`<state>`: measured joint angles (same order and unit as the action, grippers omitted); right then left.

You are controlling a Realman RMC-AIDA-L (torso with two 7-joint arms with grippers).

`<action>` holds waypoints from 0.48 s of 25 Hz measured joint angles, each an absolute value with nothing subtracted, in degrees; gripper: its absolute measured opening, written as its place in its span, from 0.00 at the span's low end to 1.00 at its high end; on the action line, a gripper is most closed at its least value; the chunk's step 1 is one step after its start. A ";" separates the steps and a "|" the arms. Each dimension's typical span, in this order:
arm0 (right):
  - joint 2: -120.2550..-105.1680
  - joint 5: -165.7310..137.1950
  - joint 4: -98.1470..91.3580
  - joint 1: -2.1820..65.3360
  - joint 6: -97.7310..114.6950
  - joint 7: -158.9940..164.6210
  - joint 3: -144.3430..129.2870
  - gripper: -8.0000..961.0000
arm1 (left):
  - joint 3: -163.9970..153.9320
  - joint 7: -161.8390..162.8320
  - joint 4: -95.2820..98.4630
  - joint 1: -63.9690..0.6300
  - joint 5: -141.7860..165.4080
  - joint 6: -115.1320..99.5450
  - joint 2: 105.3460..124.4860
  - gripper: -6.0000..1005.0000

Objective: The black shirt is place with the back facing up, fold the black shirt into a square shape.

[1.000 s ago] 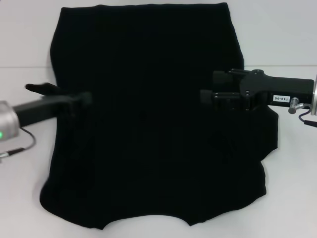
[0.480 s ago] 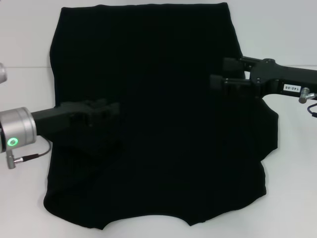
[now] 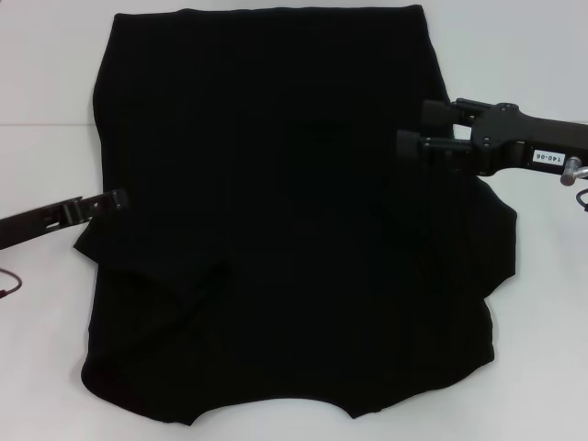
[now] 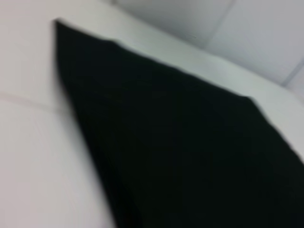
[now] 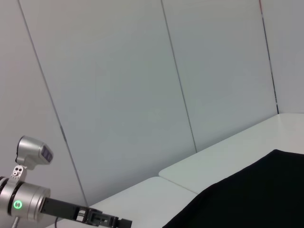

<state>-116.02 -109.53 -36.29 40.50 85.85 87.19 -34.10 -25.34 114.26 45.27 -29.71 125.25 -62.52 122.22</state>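
At the bench's left edge you have the left tool [image 3: 118, 197], a thin dark bar reaching in until its tip just meets the left border of the black shirt [image 3: 285, 184]; you cannot tell whether its fingers are apart or together. Across the middle of the white bench [image 3: 46, 83], the shirt lies spread flat, its straight hem toward the far edge and a wavy border at the near edge, with a small raised crease in its near-left part. Over the shirt's right border you see the right tool [image 3: 413, 138], its two fingers stacked with a wide gap, nothing between them.
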 joint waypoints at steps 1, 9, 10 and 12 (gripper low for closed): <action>-116.02 -109.53 -36.30 40.57 85.76 87.19 -34.10 0.84 | -25.05 115.36 45.30 -29.73 126.15 -62.13 122.16 0.71; -116.01 -109.50 -36.29 40.87 85.46 87.19 -34.10 0.84 | -24.21 119.30 45.18 -29.70 130.53 -61.40 121.97 0.87; -116.01 -109.50 -36.30 40.87 85.43 87.19 -34.10 0.84 | -24.20 119.20 44.98 -29.71 130.70 -61.22 121.97 0.87; -116.00 -109.50 -36.29 40.85 85.42 87.19 -34.10 0.84 | -24.23 119.01 44.67 -29.79 131.24 -60.60 121.97 0.87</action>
